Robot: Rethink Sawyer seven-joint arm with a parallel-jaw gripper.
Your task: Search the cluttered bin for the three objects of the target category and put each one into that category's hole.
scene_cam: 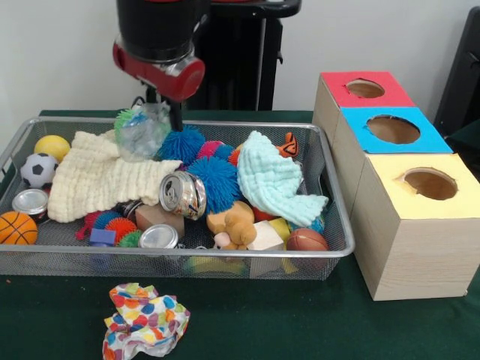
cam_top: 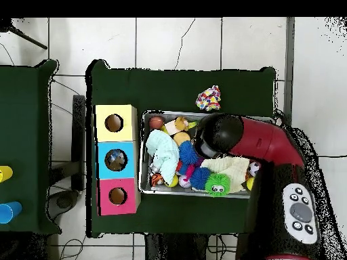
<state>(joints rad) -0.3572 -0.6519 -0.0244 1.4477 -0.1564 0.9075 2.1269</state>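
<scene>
In the front view the hand (scene_cam: 166, 112) is over the far side of the bin (scene_cam: 336, 247), closed on a clear plastic piece (scene_cam: 142, 133) raised above the cream cloth (scene_cam: 97, 180). In the overhead view the arm (cam_top: 254, 139) covers the bin's (cam_top: 143, 152) middle; the plastic is hidden there.

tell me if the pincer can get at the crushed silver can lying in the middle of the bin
Probably yes. The crushed can lies on top of the clutter in the bin with nothing over it; the pincer would have to move nearer the front rim.
</scene>
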